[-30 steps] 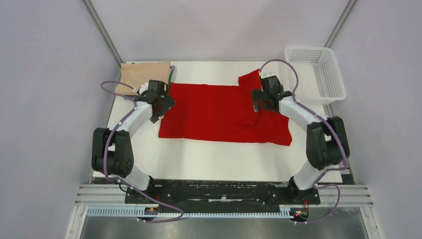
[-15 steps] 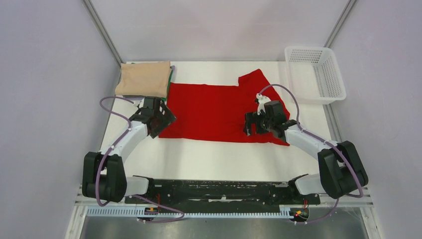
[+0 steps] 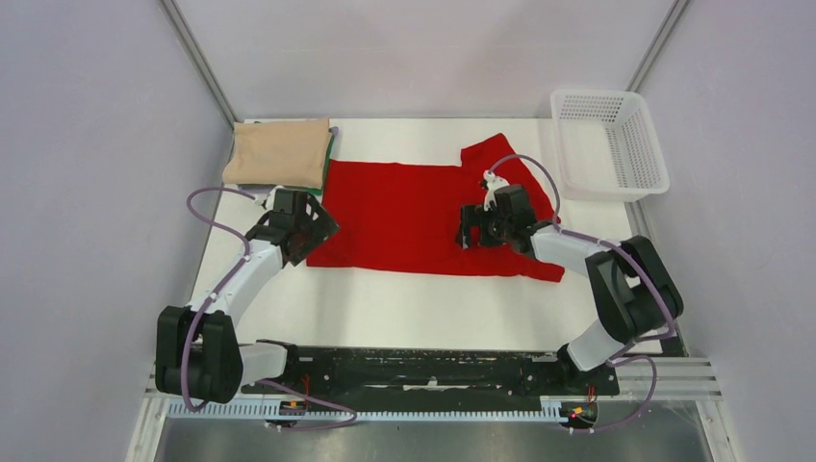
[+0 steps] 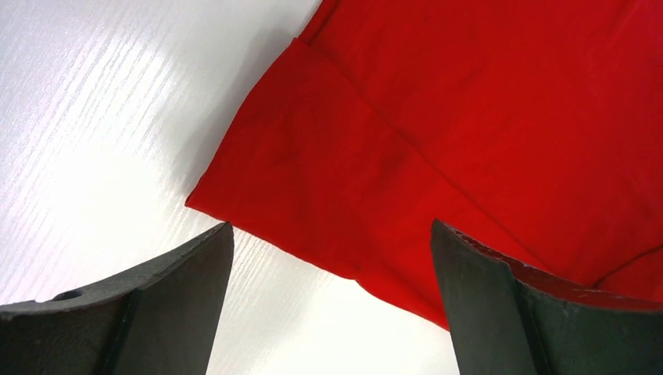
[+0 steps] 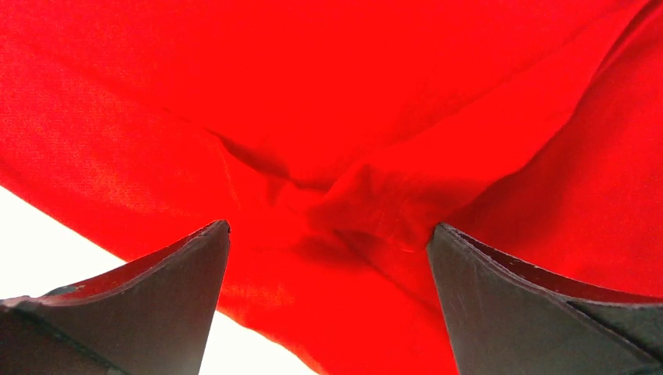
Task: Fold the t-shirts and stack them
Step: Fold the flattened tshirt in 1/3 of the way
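Okay, both my claws gape wide, gripping nothing. My left gripper [image 3: 310, 231] hangs over the near-left corner of the red t-shirt [image 3: 409, 217], and my right gripper [image 3: 474, 226] hangs over a bunched fold toward its right side. It lies partly folded mid-table [image 3: 433, 308]. The folded beige t-shirt [image 3: 279, 152] sits far-left atop the dark green t-shirt [image 3: 330, 156].

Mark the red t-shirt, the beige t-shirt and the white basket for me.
red t-shirt [image 3: 404, 217], top external view, middle of the spread cloth.
beige t-shirt [image 3: 279, 152], top external view, centre of its folded top face.
white basket [image 3: 640, 144], top external view, right mesh wall.
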Tool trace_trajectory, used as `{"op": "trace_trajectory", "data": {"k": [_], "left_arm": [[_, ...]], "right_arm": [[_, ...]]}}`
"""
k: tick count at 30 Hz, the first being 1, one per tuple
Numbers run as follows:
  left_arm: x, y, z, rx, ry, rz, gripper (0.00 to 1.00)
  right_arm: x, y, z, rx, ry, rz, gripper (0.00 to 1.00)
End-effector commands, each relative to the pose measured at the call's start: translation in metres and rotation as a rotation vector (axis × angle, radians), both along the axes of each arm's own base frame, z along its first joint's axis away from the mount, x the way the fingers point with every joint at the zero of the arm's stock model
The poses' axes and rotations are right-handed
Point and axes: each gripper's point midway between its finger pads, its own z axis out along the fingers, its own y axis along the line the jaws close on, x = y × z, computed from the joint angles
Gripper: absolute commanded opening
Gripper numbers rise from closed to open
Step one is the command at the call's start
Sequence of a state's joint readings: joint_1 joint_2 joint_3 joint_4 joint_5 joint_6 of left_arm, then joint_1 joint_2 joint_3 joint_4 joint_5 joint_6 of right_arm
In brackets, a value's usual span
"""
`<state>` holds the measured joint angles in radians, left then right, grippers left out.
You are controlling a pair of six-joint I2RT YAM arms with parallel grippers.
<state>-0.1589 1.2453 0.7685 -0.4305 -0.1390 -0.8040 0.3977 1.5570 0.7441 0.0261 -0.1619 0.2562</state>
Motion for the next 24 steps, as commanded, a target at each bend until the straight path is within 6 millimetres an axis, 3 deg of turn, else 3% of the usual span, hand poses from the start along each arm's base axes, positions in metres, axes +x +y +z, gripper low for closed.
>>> {"op": "trace_trajectory", "data": {"k": [1, 4, 6, 8, 12, 17, 21, 24], "left_arm": [[0.009, 0.001, 0.013, 0.021, -0.063, -0.021, 1.0], [0.01, 0.0, 0.013, 0.015, -0.067, -0.023, 1.0], [0.013, -0.003, 0.015, 0.005, -0.073, -0.033, 1.0], [0.016, -0.007, 0.015, -0.009, -0.068, -0.051, 1.0], [0.028, -0.021, 0.011, -0.057, -0.068, -0.093, 1.0], [0.057, -0.033, 0.001, -0.071, -0.076, -0.144, 1.0], [0.071, -0.044, -0.02, -0.104, -0.022, -0.173, 1.0], [0.067, -0.048, -0.045, -0.129, 0.034, -0.172, 1.0]], "right_arm": [[0.066, 0.032, 0.043, 0.089, -0.163, -0.01, 0.98], [0.1, 0.045, 0.056, 0.097, -0.198, -0.019, 0.98], [0.111, 0.05, 0.065, 0.096, -0.204, -0.015, 0.98], [0.11, 0.049, 0.072, 0.084, -0.221, -0.013, 0.98], [0.087, 0.014, 0.064, -0.031, -0.224, -0.078, 0.98], [0.039, -0.04, 0.037, -0.183, -0.189, -0.174, 0.98], [0.011, -0.063, 0.016, -0.22, -0.148, -0.199, 0.98], [-0.003, -0.074, 0.0, -0.262, -0.114, -0.206, 0.98]]}}
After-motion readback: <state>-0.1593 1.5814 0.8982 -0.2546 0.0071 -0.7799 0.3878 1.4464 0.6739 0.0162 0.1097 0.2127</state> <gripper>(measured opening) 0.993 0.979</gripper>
